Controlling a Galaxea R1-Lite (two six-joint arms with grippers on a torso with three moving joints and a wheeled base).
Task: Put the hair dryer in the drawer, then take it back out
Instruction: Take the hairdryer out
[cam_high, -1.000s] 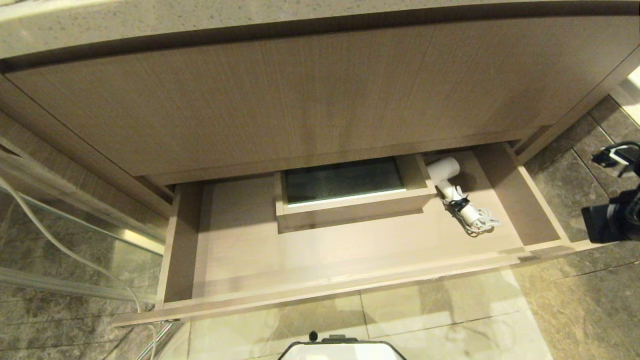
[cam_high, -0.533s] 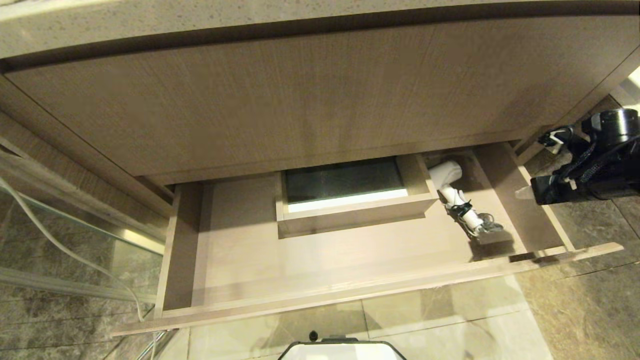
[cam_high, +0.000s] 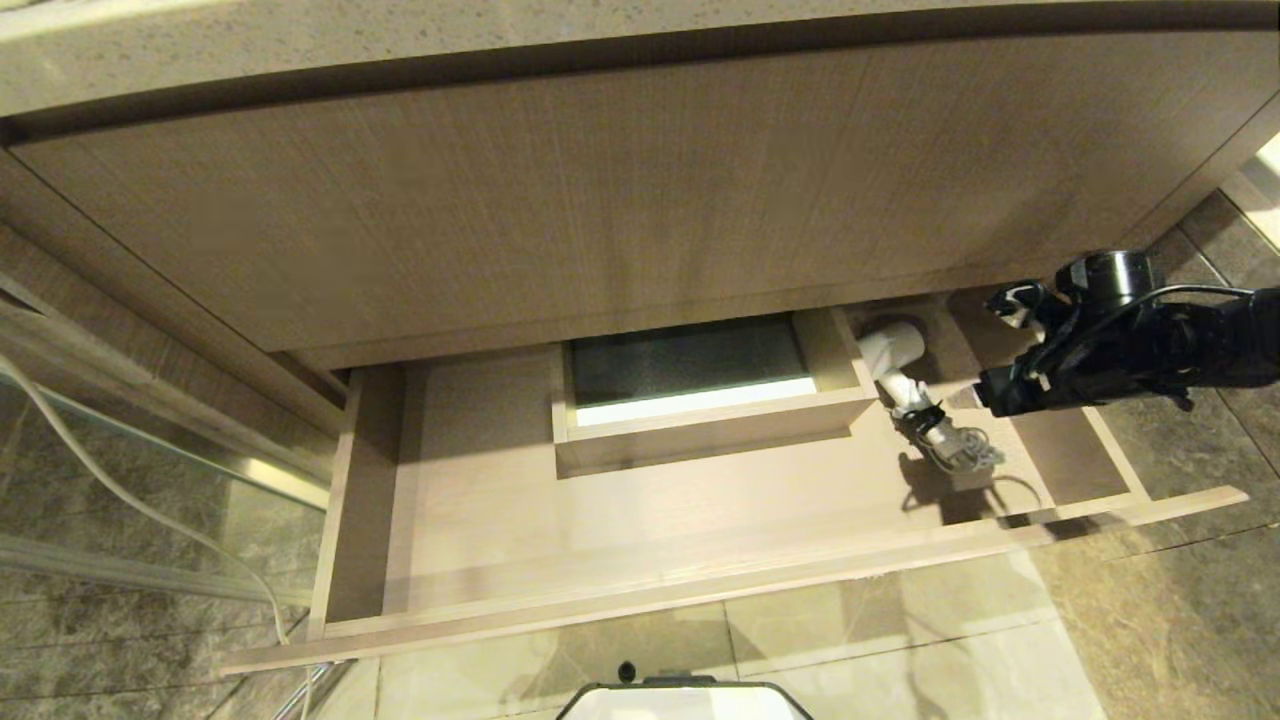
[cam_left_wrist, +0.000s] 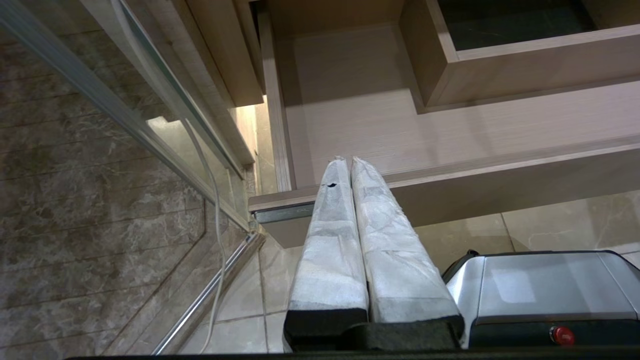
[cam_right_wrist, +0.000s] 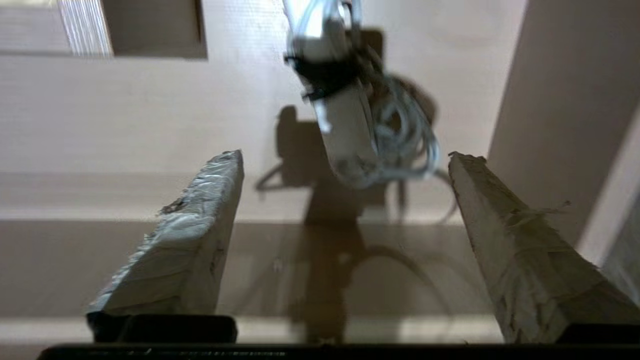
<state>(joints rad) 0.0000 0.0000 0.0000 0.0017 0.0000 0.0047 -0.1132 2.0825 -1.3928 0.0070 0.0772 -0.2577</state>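
the left gripper (cam_left_wrist: 347, 162) hangs parked before the drawer's (cam_high: 640, 590) near-left corner, fingers pressed together, empty. the right gripper (cam_right_wrist: 345, 160) hovers over the drawer's right end, fingers spread wide, holding nothing. the hair dryer (cam_high: 905, 385) lies there beside the boxed cutout (cam_high: 700, 420). it looks light, rigid and smooth; the handle (cam_right_wrist: 347, 135) seems the best hold, clear of the loose cord (cam_right_wrist: 407, 135).

Warm, dim indoor light fills the scene, falling from above. In the head view the drawer (cam_high: 640, 520) floor is brightest mid-front, while the overhanging cabinet front darkens its back. The right arm throws a hard dark shadow just before the hair dryer (cam_high: 905, 385). Pale floor tiles carry soft glare. In the right wrist view the hair dryer (cam_right_wrist: 345, 125) is blurred; straight edges bow outward toward the head view's borders.
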